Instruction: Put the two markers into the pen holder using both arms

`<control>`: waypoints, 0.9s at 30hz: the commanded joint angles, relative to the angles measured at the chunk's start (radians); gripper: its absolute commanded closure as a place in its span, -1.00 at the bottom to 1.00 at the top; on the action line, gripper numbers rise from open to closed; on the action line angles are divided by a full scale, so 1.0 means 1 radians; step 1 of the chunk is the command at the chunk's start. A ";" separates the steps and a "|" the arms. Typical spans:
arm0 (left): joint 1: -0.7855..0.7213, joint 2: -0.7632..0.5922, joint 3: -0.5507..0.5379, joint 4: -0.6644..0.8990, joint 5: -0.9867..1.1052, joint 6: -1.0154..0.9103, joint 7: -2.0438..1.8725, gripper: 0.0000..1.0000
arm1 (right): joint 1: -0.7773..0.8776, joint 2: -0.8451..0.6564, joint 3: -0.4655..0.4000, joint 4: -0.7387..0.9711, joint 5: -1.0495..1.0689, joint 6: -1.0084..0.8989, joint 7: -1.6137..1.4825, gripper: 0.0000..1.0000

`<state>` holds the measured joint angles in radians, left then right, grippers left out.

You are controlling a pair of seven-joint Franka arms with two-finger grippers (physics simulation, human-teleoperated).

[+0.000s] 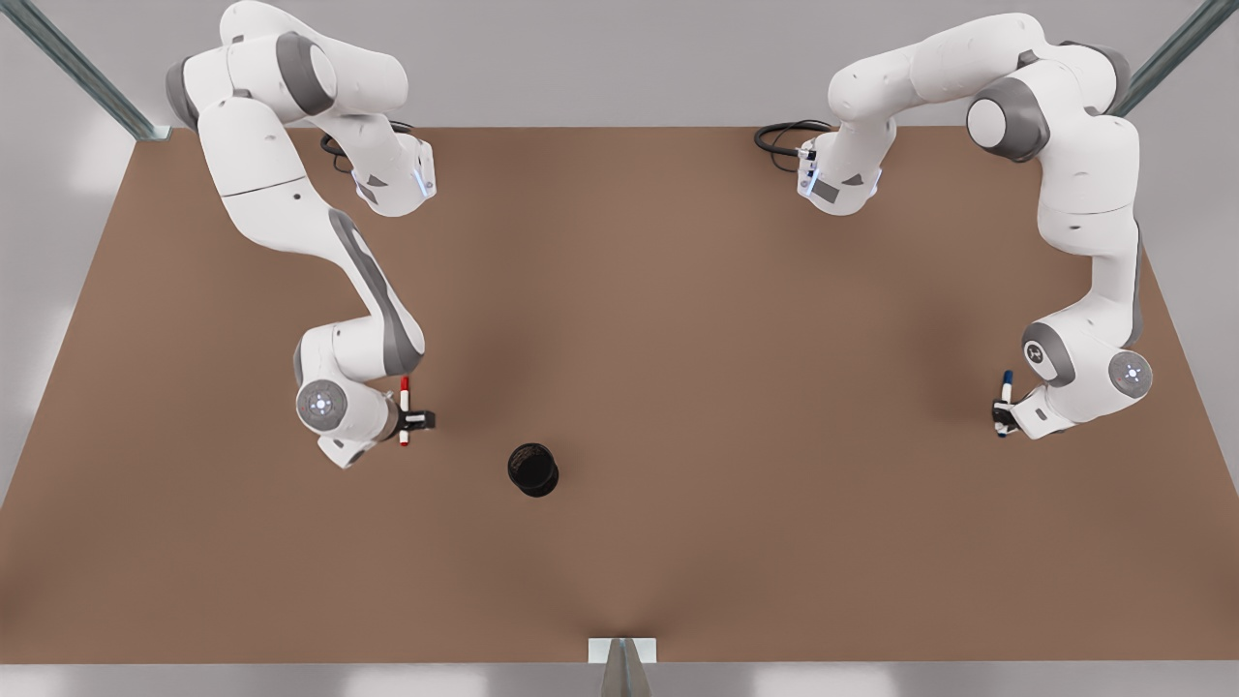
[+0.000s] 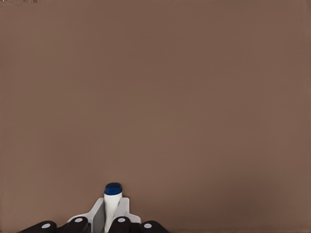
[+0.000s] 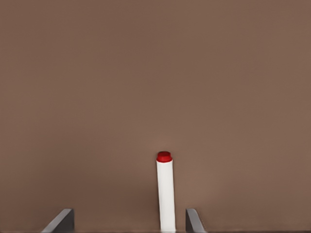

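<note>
Left gripper (image 1: 1003, 418), at the front view's right, is clamped on the blue marker (image 1: 1006, 389), its white pads (image 2: 123, 206) pressing the barrel. Right gripper (image 1: 414, 420), at the front view's left, straddles the red marker (image 1: 405, 410) with its fingers (image 3: 192, 219) spread apart, not touching it. Between the arms, nearer the red marker, the black pen holder (image 1: 533, 469) stands on the brown table (image 1: 678, 319).

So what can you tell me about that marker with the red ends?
The red marker is a slim white stick, plastic by its look, red at both ends. It lies level between the fingers of the right gripper, at the front view's left. In the right wrist view the fingers stand apart from its barrel. The pen holder stands nearby, apart from it.
</note>
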<state>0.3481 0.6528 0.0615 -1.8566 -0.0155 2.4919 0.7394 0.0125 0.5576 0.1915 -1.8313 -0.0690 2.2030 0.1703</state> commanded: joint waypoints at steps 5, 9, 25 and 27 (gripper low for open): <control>-0.049 -0.062 -0.005 0.001 -0.008 -0.062 0.045 0.57 | -0.036 0.019 -0.001 -0.063 0.001 0.126 0.084 -0.69; -0.110 -0.251 -0.120 0.063 -0.228 -0.370 -0.008 0.57 | -0.037 0.051 0.000 -0.062 0.000 0.150 0.084 -0.63; -0.748 0.102 -0.382 0.623 -0.798 0.535 -0.479 0.57 | -0.043 0.076 -0.001 -0.054 -0.003 0.182 0.078 0.21; -0.785 0.159 -0.384 0.680 -0.796 0.584 -0.480 0.57 | -0.042 0.076 -0.001 -0.052 -0.003 0.182 0.078 0.22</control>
<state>-0.4274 0.8003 -0.3210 -1.1895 -0.7935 2.8371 0.4951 -0.0300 0.6340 0.1901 -1.8848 -0.0726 2.3798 0.2363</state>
